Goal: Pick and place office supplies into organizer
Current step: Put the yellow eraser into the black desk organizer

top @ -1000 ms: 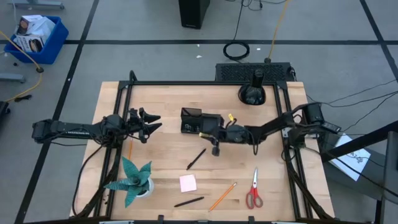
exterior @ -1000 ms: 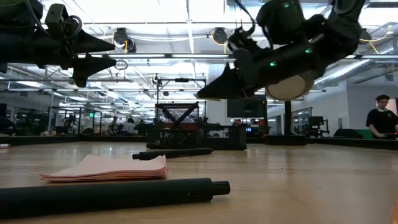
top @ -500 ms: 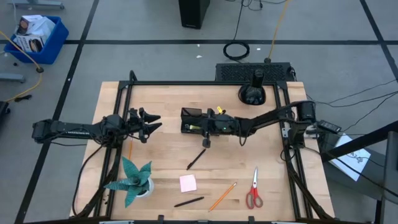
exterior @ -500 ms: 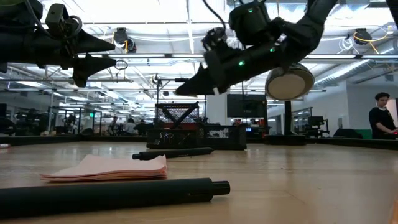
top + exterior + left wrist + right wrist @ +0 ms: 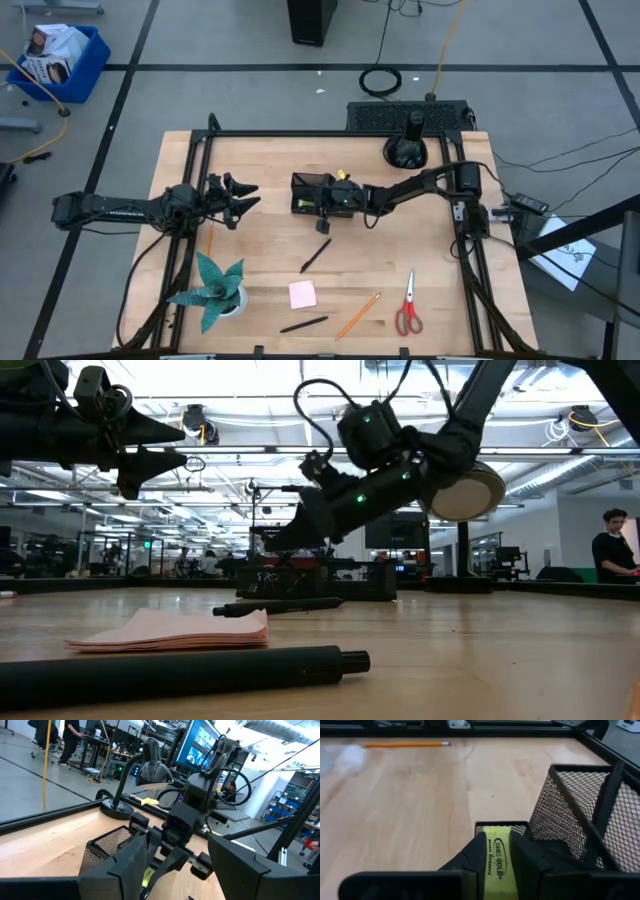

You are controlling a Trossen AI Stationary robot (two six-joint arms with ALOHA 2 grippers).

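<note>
Yellow eraser (image 5: 498,854) labelled "JUNE GOLD"

Worktop (image 5: 260,255): pale wood grain. Organizer (image 5: 310,193): black mesh. Eraser (image 5: 499,859): yellow, black lettering. Plant (image 5: 212,287): teal. Sticky pad (image 5: 302,294): pink. Scissors (image 5: 407,305): red handles. Pencils (image 5: 357,314): orange. Pens (image 5: 315,255): black. End effectors: black.

Even, bright overhead light on the wooden table (image 5: 270,250); ceiling lights (image 5: 250,385) glare in the low view; the nearest black pen (image 5: 180,675) is blurred.
</note>
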